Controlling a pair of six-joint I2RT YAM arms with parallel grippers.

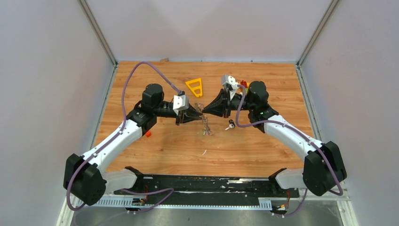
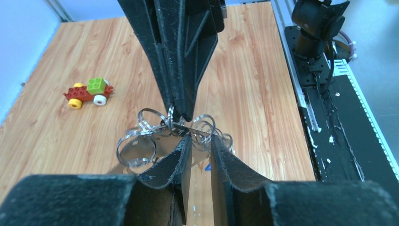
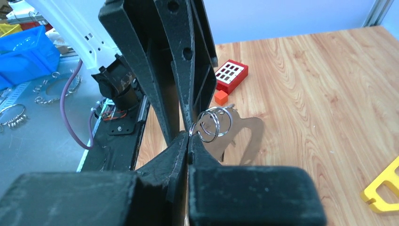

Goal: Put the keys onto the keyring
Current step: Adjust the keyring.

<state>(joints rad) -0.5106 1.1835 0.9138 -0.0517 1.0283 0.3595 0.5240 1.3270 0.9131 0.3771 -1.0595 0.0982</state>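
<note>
Both grippers meet above the middle of the table. My right gripper (image 3: 189,134) is shut on a bundle of thin silver rings (image 3: 214,122); in the left wrist view its tips (image 2: 176,115) pinch the top of that bundle. The widest silver loop, the keyring (image 2: 136,150), hangs at the bundle's left. Smaller rings and keys dangle below (image 1: 205,125), and a bit of blue tag (image 2: 207,166) shows under them. My left gripper (image 2: 201,141) faces the bundle with its jaws apart. A thin wire crosses its fingertips (image 2: 186,143), and I cannot tell if they touch it.
A red-green-yellow toy block car (image 2: 88,92) stands behind the right arm. A yellow triangle frame (image 1: 195,87) lies at the back. A small black piece (image 1: 230,125) lies right of the bundle. A red block (image 3: 230,75) sits near the left arm.
</note>
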